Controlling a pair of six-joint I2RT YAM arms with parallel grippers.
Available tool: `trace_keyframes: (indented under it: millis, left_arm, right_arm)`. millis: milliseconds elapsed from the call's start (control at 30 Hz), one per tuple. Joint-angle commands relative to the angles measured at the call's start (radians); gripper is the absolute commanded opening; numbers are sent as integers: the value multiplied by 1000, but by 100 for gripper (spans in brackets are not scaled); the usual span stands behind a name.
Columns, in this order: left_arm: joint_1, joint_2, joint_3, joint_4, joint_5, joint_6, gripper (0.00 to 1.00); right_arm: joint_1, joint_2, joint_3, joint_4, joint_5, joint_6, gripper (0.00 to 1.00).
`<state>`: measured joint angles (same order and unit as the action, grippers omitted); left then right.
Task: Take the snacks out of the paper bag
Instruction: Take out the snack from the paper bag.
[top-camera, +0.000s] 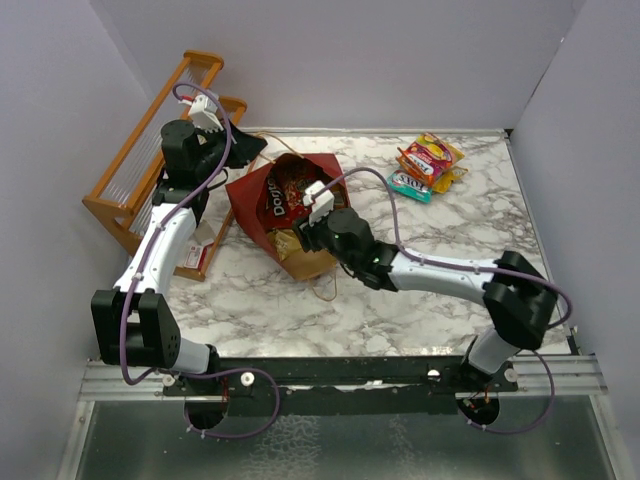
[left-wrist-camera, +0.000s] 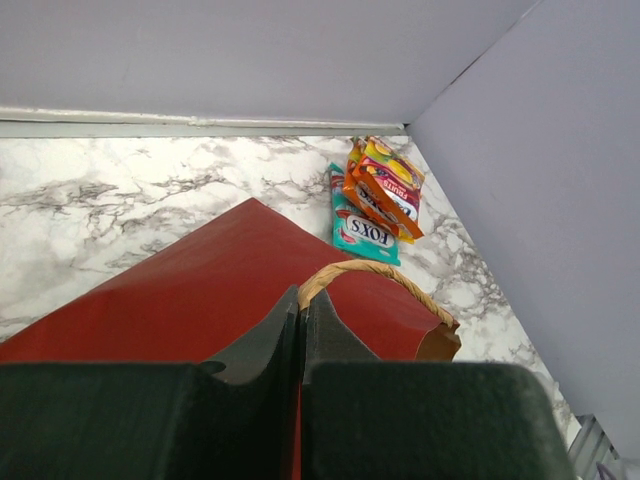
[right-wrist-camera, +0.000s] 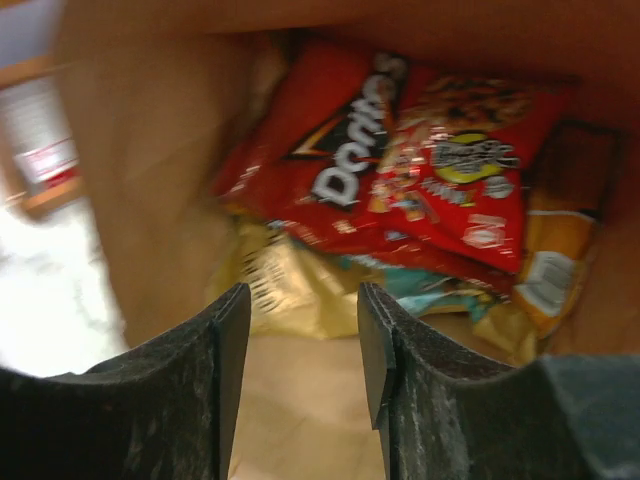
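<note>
Since the red Doritos chip bag (right-wrist-camera: 340, 150) lies topmost inside the paper bag (top-camera: 245, 200), I'd take it as the next pick; the step in hand is the reach-in. Its long axis runs diagonally across the right wrist view. A second red packet (right-wrist-camera: 460, 160) overlaps it, with the tan-gold bag (right-wrist-camera: 290, 290) beneath. The paper bag sits left of centre on the bench (top-camera: 450, 240), mouth up and toward the right arm; I can't fix its long axis. Right gripper (right-wrist-camera: 302, 300) is at the mouth, jaws partly apart, empty. It needs to advance, then close on the Doritos' near edge. Left gripper (left-wrist-camera: 302, 300) is clamped tight on the bag's handle (left-wrist-camera: 370, 268). Teal packet (top-camera: 410, 185) and red-yellow packets (top-camera: 432, 158) are already out, far right.
</note>
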<state>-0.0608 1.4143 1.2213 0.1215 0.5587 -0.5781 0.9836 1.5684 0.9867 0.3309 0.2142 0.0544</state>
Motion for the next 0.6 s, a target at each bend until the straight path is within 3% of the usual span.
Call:
trace_keyframes:
  millis: [0,100,300,567]
  left_arm:
    - [4,-40,-11,45,24,-13,0]
    - [4,-39,-9,45,26,-13,0]
    - [4,-32,-9,44,31,-20,0]
    - [4,-27,-10,46,33,-23,0]
  right_arm:
    - [13,171,134,82,369,-98,47]
    - [13,278,203,145,422,-147,51]
    - [6,462,329,253,479,-248,80]
    - [-20,599,451,260,475,-286,100]
